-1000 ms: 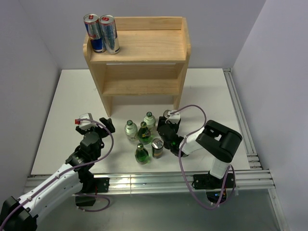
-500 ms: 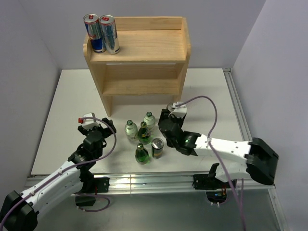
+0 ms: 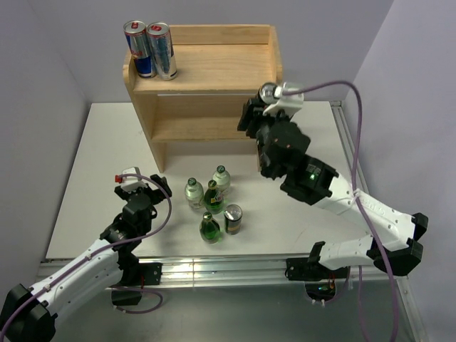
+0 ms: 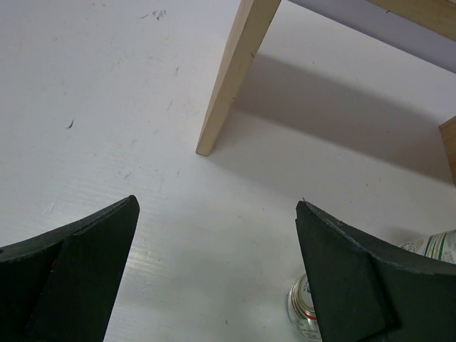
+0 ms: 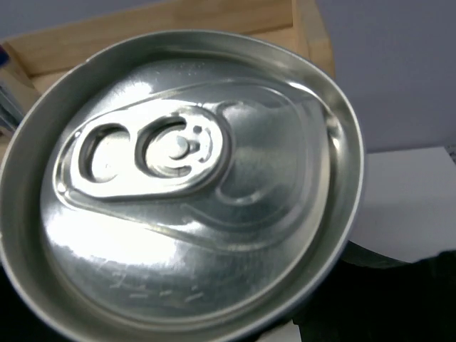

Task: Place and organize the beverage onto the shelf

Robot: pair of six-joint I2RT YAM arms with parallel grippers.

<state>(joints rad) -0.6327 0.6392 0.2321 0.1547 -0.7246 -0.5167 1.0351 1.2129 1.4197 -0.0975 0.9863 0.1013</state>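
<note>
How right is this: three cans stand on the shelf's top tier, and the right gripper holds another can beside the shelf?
Two cans, not three, stand on the shelf's top tier, per the top external view. The right gripper holds another can beside the shelf.

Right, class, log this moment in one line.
right gripper: shut on can, by shelf | left gripper: open, empty | shelf top: two cans

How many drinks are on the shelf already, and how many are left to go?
Done: two cans stand on top of the shelf. In hand: the right tool is shut on a third can, lifted up by the shelf's right side. Left: four bottles and one can wait on the table. The left tool is open and empty.
</note>
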